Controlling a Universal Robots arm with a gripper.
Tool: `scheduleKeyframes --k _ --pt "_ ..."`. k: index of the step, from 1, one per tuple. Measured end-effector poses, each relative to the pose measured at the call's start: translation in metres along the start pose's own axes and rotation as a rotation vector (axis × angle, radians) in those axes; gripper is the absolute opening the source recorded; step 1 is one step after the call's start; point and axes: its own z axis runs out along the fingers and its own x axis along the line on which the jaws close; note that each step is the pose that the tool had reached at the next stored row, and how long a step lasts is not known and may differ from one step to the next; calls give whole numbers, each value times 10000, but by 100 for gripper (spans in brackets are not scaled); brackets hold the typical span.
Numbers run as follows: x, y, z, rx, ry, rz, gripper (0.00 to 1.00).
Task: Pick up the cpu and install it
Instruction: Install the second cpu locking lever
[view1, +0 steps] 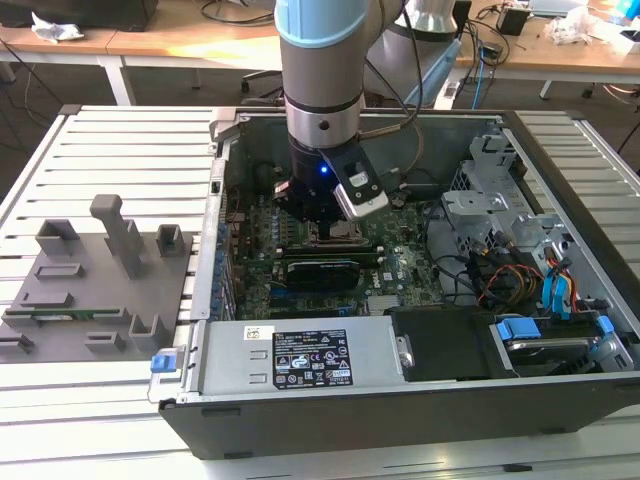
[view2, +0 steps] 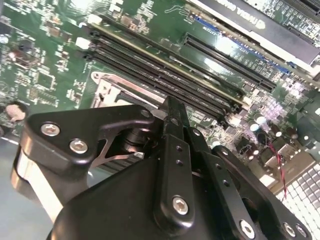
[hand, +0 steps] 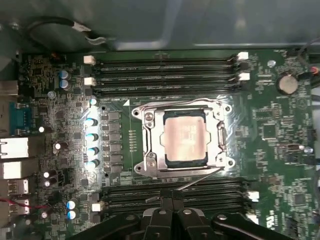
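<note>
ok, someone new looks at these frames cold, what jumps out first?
Probably the arm plunging into the open computer case, its gripper low over the green motherboard. Next, in the first wrist view, the shiny cpu lying inside the metal socket frame between rows of black memory slots. Left of the case in the exterior view sits a grey fixture tray.

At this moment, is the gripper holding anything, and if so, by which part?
Nothing is held. The cpu lies in the socket frame on the motherboard, apart from the gripper, whose fingertips meet with nothing between them.
</note>
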Motion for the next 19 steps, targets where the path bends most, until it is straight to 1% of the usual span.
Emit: scheduleKeyframes --k 3,4,5,7,8,9,10,11,13,14,16,19 --pt "34 -15 56 -4 1 0 11" --pt "59 -21 84 -13 1 0 11" --pt "87 -28 106 -31 3 2 11" --pt "115 -38 126 -76 4 5 11" --pt "126 -46 132 -115 7 8 11" --pt "134 -55 137 -173 10 11 11" --pt "146 -71 144 -301 16 20 11" --pt "157 -86 148 -481 24 34 11" --pt "168 -102 152 -685 35 50 11" --pt "174 -117 157 -832 43 60 11" --pt "177 -135 175 -967 49 70 11" --pt "179 -151 214 -1085 55 79 11"
